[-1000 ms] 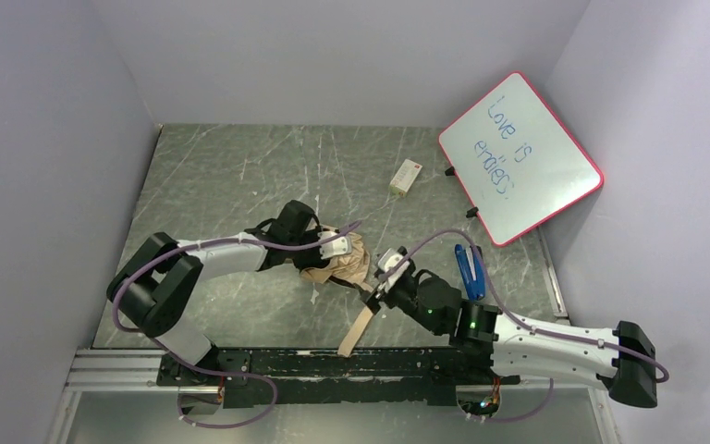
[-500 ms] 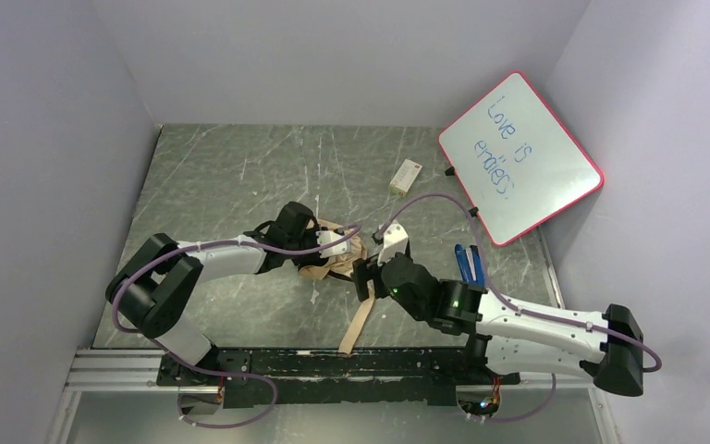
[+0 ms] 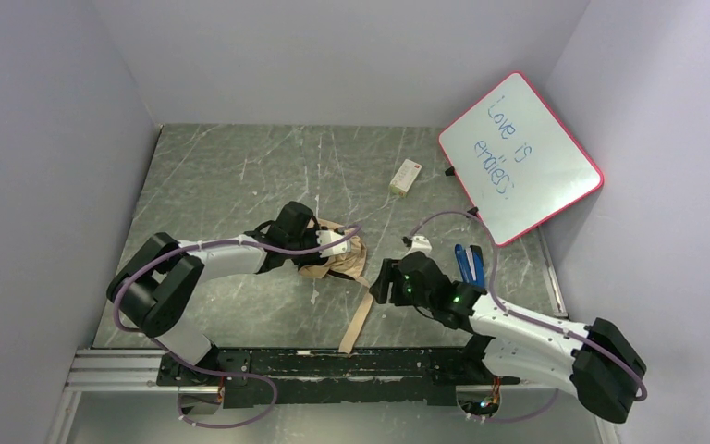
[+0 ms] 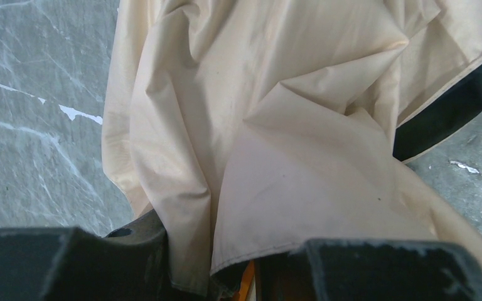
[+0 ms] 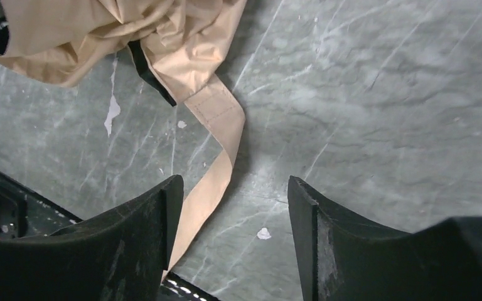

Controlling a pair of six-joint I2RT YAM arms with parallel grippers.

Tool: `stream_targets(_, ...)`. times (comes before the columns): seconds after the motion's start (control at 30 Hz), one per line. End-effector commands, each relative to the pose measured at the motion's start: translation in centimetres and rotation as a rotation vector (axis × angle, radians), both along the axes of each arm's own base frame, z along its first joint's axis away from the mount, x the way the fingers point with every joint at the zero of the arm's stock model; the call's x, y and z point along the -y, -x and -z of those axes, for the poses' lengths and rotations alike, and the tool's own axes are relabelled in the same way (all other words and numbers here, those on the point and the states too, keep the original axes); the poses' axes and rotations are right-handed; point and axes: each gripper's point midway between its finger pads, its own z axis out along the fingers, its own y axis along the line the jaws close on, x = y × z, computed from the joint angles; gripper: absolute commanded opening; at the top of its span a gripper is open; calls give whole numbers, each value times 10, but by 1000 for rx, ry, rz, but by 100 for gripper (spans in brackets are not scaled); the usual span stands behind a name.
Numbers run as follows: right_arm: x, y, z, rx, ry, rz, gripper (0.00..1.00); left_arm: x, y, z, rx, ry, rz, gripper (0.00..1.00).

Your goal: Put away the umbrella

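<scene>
Umbrella (image 3: 344, 261) bunched on bench (image 3: 240, 166), left pincer (image 4: 226, 276) clamped on its fabric. Right pincer (image 5: 235, 200) wide open, empty, over strap (image 5: 221, 122). Nearby: one whiteboard (image 3: 518, 157), one stapler (image 3: 467, 268), one box (image 3: 406, 176).

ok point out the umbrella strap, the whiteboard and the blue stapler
umbrella strap (image 5: 216, 106): right wrist view, stitched upper end
whiteboard (image 3: 520, 157): top external view, centre of the writing surface
blue stapler (image 3: 468, 268): top external view, middle of its body
</scene>
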Motion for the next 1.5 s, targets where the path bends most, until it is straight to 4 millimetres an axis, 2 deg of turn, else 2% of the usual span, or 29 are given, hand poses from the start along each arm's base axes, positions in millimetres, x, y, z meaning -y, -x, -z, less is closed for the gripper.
stream_targets(0.0,-21,9,7,-75,-139,62,64,-9,-5,9,1,-60,-16,5)
stream_targets(0.2,-24,15,24,-62,-73,94,62,-8,-5,7,1,-54,-12,5)
stream_targets(0.4,-30,21,40,-64,0,141,52,-8,-5,8,-3,-56,-11,5)
stream_targets(0.67,-29,14,55,-59,29,201,43,-6,-5,8,-9,-56,-7,5)
stream_targets(0.87,-40,9,59,-47,32,180,39,-5,-5,9,-14,-57,-5,5)
stream_targets(0.97,-39,9,65,-57,67,177,31,-6,-6,8,-9,-59,-8,5)
stream_targets(1.03,-37,10,68,-57,91,172,17,-6,-6,7,-6,-55,-11,5)
stream_targets(1.1,-31,9,68,-48,121,168,3,-5,-6,6,-7,-50,-11,5)
stream_targets(1.13,-27,9,68,-38,144,161,0,-5,-6,6,-7,-49,-12,5)
stream_targets(1.33,-22,11,49,40,273,31,0,-4,-16,3,-6,-57,-45,5)
stream_targets(1.47,-23,23,38,74,392,-118,0,-1,-22,1,5,-59,-57,5)
